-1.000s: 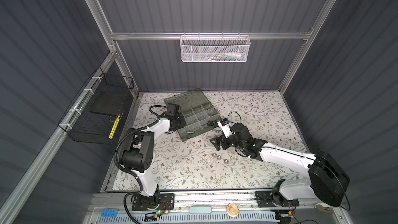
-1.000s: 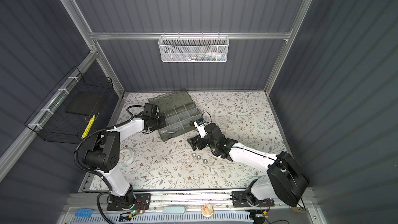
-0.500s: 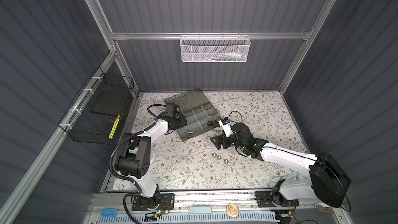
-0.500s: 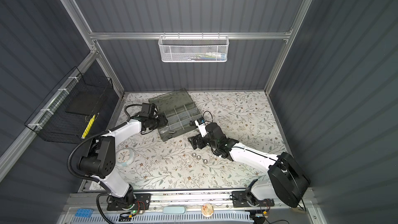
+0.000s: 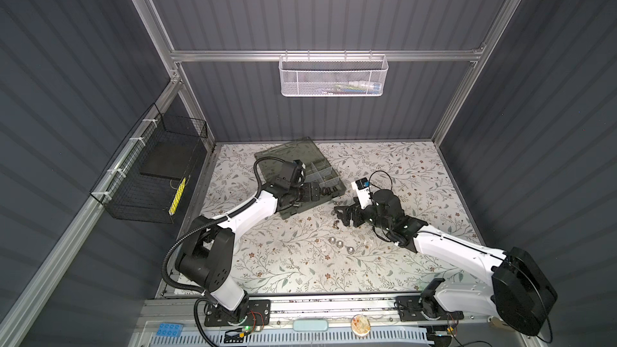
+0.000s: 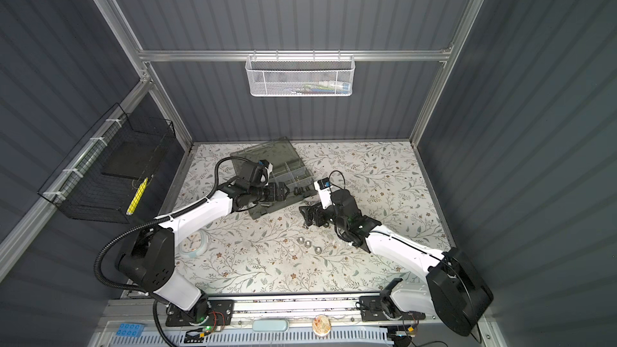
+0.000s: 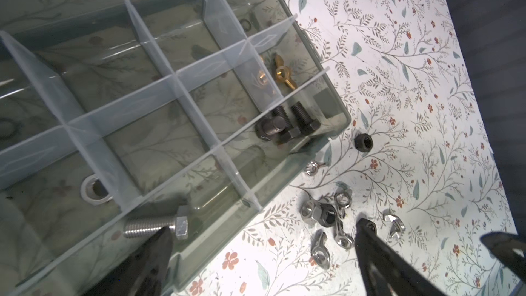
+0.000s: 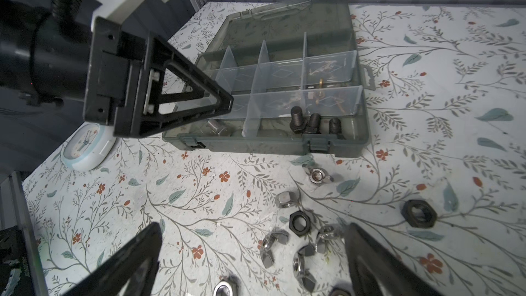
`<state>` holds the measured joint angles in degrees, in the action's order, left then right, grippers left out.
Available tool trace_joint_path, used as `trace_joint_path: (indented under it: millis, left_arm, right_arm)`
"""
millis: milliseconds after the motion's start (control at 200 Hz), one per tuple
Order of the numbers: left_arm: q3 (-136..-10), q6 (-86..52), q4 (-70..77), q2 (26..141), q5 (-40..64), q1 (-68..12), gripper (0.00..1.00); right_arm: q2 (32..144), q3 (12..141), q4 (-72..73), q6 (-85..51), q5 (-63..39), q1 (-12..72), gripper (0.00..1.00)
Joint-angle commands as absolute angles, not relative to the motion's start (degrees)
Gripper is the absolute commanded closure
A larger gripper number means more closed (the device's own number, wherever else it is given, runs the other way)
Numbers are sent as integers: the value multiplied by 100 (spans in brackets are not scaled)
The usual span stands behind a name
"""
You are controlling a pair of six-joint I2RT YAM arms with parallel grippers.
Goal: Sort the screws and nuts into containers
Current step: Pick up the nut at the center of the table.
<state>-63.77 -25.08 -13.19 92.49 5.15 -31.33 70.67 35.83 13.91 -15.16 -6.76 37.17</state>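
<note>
1. Three black bolts point(image 7: 284, 126) lie together in a front corner compartment of the open case point(image 7: 336, 115). A silver bolt point(image 7: 156, 226) lies in the next compartment of that row, and a brass wing nut point(image 7: 281, 74) in the one behind the black bolts.
2. In a top view the case point(image 5: 329, 180) sits at 11 o'clock on the table point(image 5: 400, 161).
3. A pile of nuts point(image 8: 299, 237) lies on the table at 5 o'clock from the case, with a dark nut point(image 8: 419, 212) apart from it. Three silver nuts point(image 5: 340, 244) lie at 6 o'clock from the pile.
4. The left gripper point(image 7: 264, 229) hangs over the case's front row, jaws wide apart and empty.
5. The right gripper point(image 8: 253, 229) is low over the pile, jaws spread wide and empty.
6. A white clock point(image 6: 193, 243) lies at 8 o'clock. A white mesh basket point(image 5: 334, 76) hangs at 12 o'clock and a black wire basket point(image 5: 150, 178) at 9 o'clock.
</note>
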Motion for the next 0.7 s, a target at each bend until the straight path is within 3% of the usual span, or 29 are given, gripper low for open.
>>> trace_joint_path:
  millis: [0, 330, 495, 615, 695]
  left_arm:
    - [-6460, -2423, -1303, 9458, 532, -3429, 0]
    - [-6709, -2360, -1079, 10428, 549, -4223, 17]
    - [-6809, -2425, -930, 10791, 483, -4268, 25]
    - [-6975, -2404, -889, 11043, 493, -4276, 39]
    - [-7030, -2399, -856, 11159, 407, -4270, 41]
  right_arm:
    - [6812, 3405, 1655, -1627, -811, 3604, 1]
    - [6484, 3204, 1861, -1669, -1063, 3527, 1]
    - [6456, 3164, 1925, -1718, -1113, 3503, 1]
    - [6449, 3166, 1925, -1741, -1123, 3490, 1]
    - [6446, 3162, 1925, -1748, -1117, 3481, 1]
